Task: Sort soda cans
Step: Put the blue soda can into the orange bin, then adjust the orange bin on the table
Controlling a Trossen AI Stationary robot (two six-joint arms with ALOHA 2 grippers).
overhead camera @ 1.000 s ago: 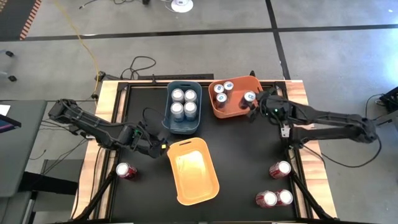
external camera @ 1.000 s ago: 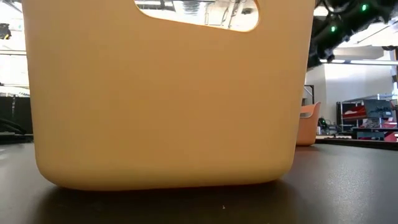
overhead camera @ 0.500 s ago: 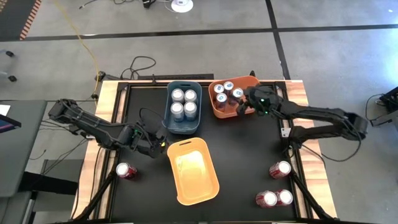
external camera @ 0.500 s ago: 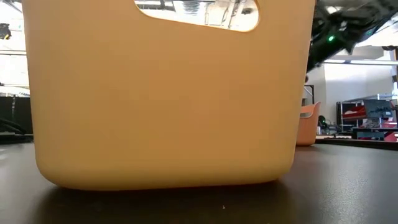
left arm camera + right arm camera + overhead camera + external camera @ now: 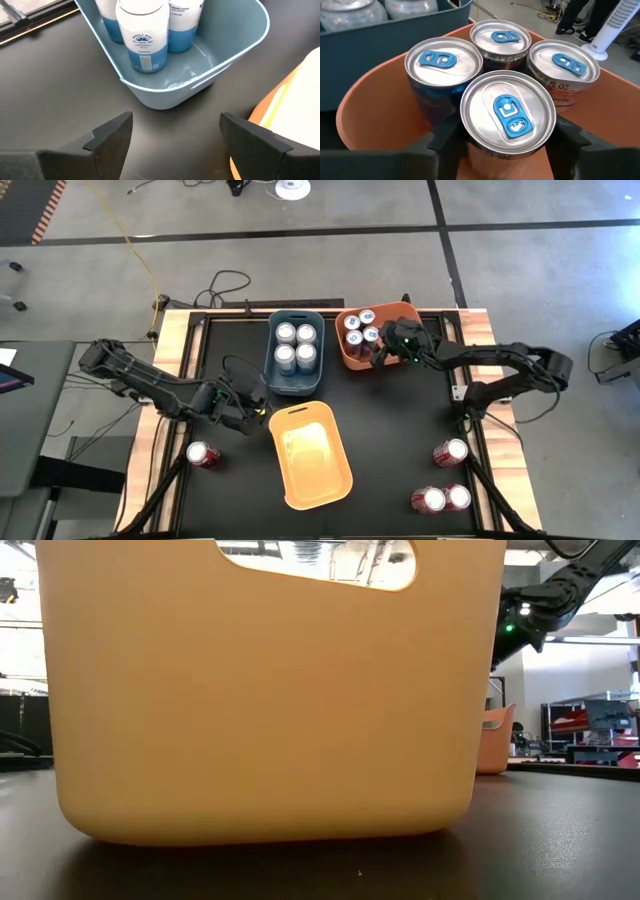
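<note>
My right pincer (image 5: 504, 142) is down in the orange bin (image 5: 352, 352) at the far edge of the surface (image 5: 400, 440), fingers either side of the fourth blue-tabbed can (image 5: 507, 116). The fingers look to be just beside its wall, but I can't tell whether they grip it or have let go. Three matching cans (image 5: 443, 62) stand upright, crowded against it. The step, I judge, is the release: spread wide, then rise straight so neither finger drags this can or tips a neighbour.

My left pincer (image 5: 172, 137) hangs open and empty over the dark surface just short of the blue bin (image 5: 210, 62), which holds four white-and-blue cans (image 5: 142, 37). Yellow bin (image 5: 310, 455) at mid-surface is empty; four red cans wait outside it, one (image 5: 202, 454) by the left edge, three (image 5: 447, 452) near the right near corner.
</note>
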